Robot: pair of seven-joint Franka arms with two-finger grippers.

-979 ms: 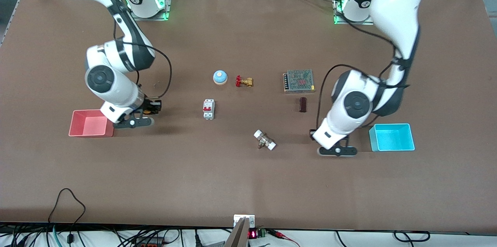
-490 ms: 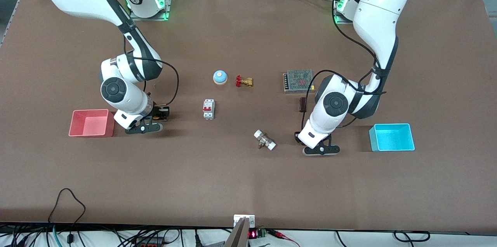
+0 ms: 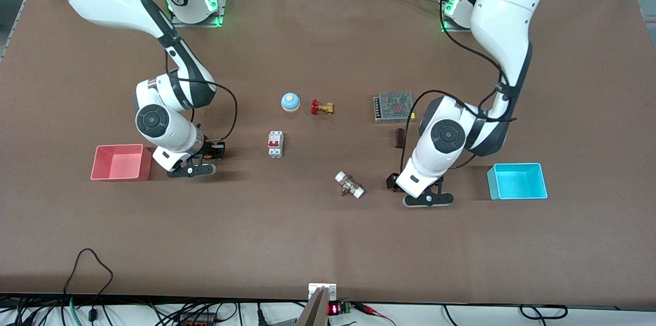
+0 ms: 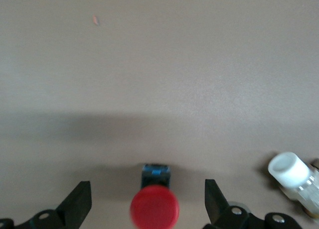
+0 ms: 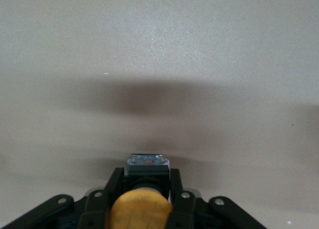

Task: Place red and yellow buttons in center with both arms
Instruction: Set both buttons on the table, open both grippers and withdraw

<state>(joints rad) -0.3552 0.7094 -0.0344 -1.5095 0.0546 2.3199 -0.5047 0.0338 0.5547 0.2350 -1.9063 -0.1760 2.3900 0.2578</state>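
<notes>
My left gripper [image 3: 392, 182] is low over the brown tabletop [image 3: 312, 162], beside the white-capped fitting. In the left wrist view its jaws stand wide open [image 4: 148, 194] around the red button [image 4: 154, 209], whose black base [image 4: 156, 173] stands between the fingertips [image 4: 79, 201] with a gap at each side. My right gripper [image 3: 214, 150] is low over the table beside the pink bin. In the right wrist view it [image 5: 143, 186] is opening around the black base of the yellow button [image 5: 142, 211]. Both buttons are hidden in the front view.
A pink bin [image 3: 120, 162] sits at the right arm's end, a cyan bin [image 3: 517, 181] at the left arm's end. Between them lie a white breaker [image 3: 275, 144], a blue dome [image 3: 290, 102], a brass valve [image 3: 322, 107], a white-capped fitting [image 3: 349, 184], a mesh box [image 3: 393, 106] and a dark block [image 3: 400, 138].
Both arms have moved their grippers inward from the bins toward the table's middle. Over the last half second the right one has barely moved, while the left one is moving.
</notes>
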